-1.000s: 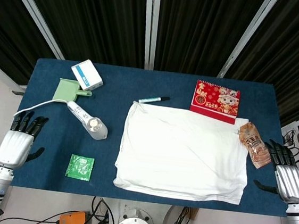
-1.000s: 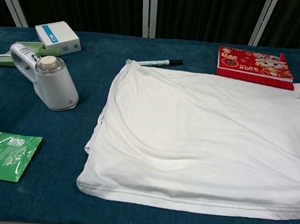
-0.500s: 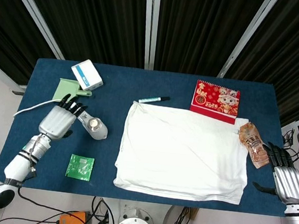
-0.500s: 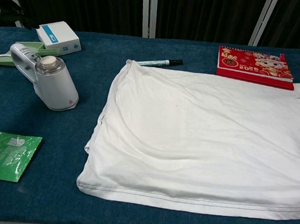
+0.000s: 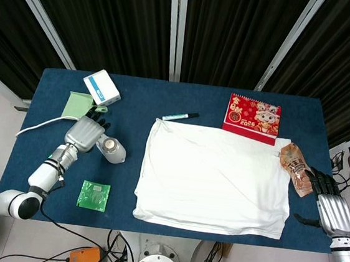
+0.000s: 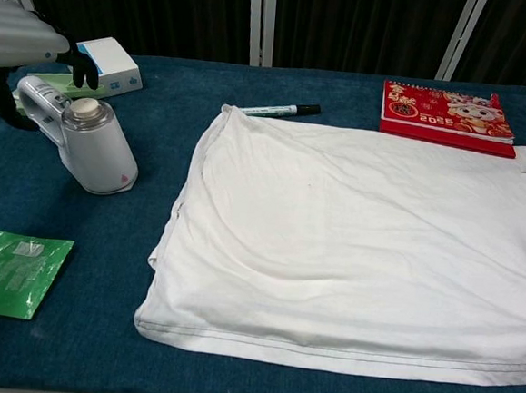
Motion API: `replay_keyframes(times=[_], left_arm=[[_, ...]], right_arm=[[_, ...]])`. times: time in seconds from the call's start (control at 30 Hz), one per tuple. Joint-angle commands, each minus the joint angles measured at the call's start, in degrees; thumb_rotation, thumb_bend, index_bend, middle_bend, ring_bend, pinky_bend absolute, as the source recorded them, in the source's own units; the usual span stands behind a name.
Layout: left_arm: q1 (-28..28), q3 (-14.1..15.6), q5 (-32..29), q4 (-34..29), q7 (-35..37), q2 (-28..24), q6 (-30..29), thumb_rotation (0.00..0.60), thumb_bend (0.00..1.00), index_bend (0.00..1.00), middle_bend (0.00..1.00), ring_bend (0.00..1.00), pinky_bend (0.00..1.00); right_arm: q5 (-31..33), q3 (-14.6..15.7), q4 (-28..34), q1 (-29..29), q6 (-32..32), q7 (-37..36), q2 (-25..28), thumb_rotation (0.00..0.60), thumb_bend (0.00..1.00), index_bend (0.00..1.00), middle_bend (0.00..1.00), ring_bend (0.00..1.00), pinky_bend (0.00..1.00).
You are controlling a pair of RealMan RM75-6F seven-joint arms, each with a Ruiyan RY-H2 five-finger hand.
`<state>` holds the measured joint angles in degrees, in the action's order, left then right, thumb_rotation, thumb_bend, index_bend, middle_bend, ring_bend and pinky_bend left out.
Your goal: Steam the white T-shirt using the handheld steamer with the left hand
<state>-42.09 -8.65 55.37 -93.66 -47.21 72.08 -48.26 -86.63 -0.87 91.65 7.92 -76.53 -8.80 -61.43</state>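
Note:
The white T-shirt [image 5: 214, 179] [image 6: 349, 258] lies flat on the right half of the blue table [image 5: 166, 96]. The white handheld steamer [image 5: 111, 150] [image 6: 98, 154] stands left of it, with its handle [image 6: 36, 99] pointing to the back left. My left hand [image 5: 85, 133] [image 6: 20, 41] hovers right over that handle, fingers arched down on either side of it, not closed. My right hand [image 5: 332, 211] hangs off the table's front right corner with its fingers straight and holds nothing.
A white box [image 5: 102, 87] [image 6: 100, 64] and a green tray [image 5: 79, 104] sit behind the steamer. Its white cord [image 5: 41, 123] runs left. A green packet [image 5: 94, 196] [image 6: 15, 273], a marker [image 5: 180, 116], a red calendar [image 5: 253, 117] and a snack packet [image 5: 297, 169] surround the shirt.
My left hand has travelled from the table's left edge to right above the steamer's handle. The right hand has drifted slightly toward the front. The steamer has not moved.

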Motion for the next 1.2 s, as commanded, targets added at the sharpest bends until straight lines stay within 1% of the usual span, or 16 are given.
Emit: replay_keyframes(times=[0.03, 0.23, 0.4, 0.6, 0.87, 1.0, 1.07, 1.2], left_arm=[[-1.47, 0.96, -1.49, 1.64, -0.44, 0.84, 0.78, 0.600, 0.15, 0.24, 0.27, 0.13, 0.00], [-3.79, 2.68, -4.80, 4.08, -1.10, 1.75, 1.92, 0.600, 0.16, 0.28, 0.35, 0.22, 0.00], [-5.27, 3.95, -6.08, 5.42, -0.97, 2.33, 2.51, 0.600, 0.17, 0.30, 0.40, 0.28, 0.00], [-7.35, 5.88, -6.79, 6.95, -1.92, 2.86, 3.41, 0.600, 0.17, 0.32, 0.42, 0.29, 0.00], [-9.47, 7.69, -8.48, 6.84, -2.27, 2.22, 3.82, 0.600, 0.18, 0.41, 0.42, 0.29, 0.00], [-10.12, 8.71, -9.44, 7.19, -2.06, 2.36, 4.20, 0.600, 0.18, 0.42, 0.44, 0.29, 0.00], [-10.51, 9.26, -9.93, 7.52, -2.06, 2.56, 4.36, 0.600, 0.18, 0.43, 0.46, 0.30, 0.00], [-11.18, 9.91, -11.10, 7.86, -1.20, 2.91, 5.27, 0.600, 0.18, 0.48, 0.50, 0.34, 0.00]], right_arm=[[0.10, 0.04, -0.17, 0.02, 0.11, -0.12, -0.12, 0.600, 0.01, 0.00, 0.00, 0.00, 0.05], [0.41, 0.15, -0.53, 0.05, 0.51, -0.33, -0.38, 0.600, 0.01, 0.00, 0.00, 0.00, 0.05], [0.58, 0.16, -0.69, 0.10, 0.68, -0.35, -0.57, 0.600, 0.01, 0.00, 0.00, 0.00, 0.05], [0.83, 0.19, -0.78, 0.10, 0.87, -0.36, -0.71, 0.600, 0.01, 0.00, 0.00, 0.00, 0.05], [1.14, 0.27, -1.13, -0.03, 1.00, -0.63, -0.91, 0.600, 0.01, 0.00, 0.00, 0.00, 0.05], [1.18, 0.25, -1.28, -0.01, 1.05, -0.78, -1.01, 0.600, 0.01, 0.00, 0.00, 0.00, 0.05], [1.15, 0.24, -1.29, 0.04, 1.11, -0.77, -1.03, 0.600, 0.01, 0.00, 0.00, 0.00, 0.05], [1.25, 0.20, -1.24, 0.11, 1.23, -0.68, -1.04, 0.600, 0.01, 0.00, 0.00, 0.00, 0.05]])
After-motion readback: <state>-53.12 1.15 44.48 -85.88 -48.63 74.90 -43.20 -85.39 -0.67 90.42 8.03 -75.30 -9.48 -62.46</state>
